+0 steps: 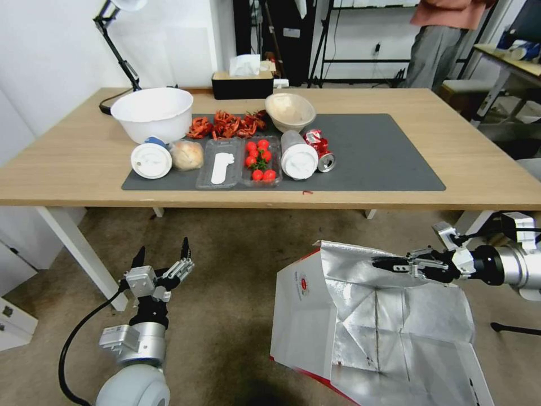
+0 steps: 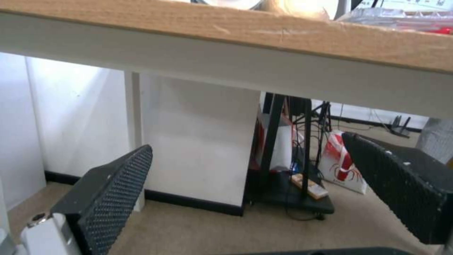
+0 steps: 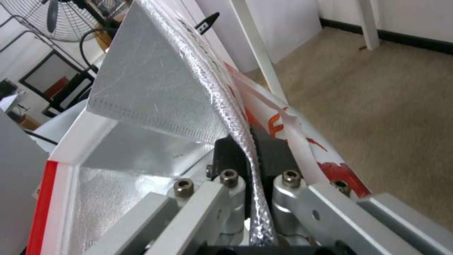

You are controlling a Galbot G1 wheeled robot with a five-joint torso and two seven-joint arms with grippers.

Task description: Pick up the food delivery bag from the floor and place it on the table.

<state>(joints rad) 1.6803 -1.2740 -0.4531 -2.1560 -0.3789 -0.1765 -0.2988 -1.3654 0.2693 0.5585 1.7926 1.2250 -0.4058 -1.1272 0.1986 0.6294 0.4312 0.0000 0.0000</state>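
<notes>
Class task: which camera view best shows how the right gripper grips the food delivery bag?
The right wrist view: the right gripper is shut on the food delivery bag, pinching its foil-lined top edge. The head view shows the grip from afar. The left wrist view looks under the table.

food delivery bag point(image 1: 360, 332) open, foil-lined, held off floor point(image 1: 225, 316) before table point(image 1: 479, 169).

Left gripper point(image 1: 162, 254) upright with fingers spread, right gripper point(image 1: 389, 263) reaching sideways, fingers clamped together
</notes>
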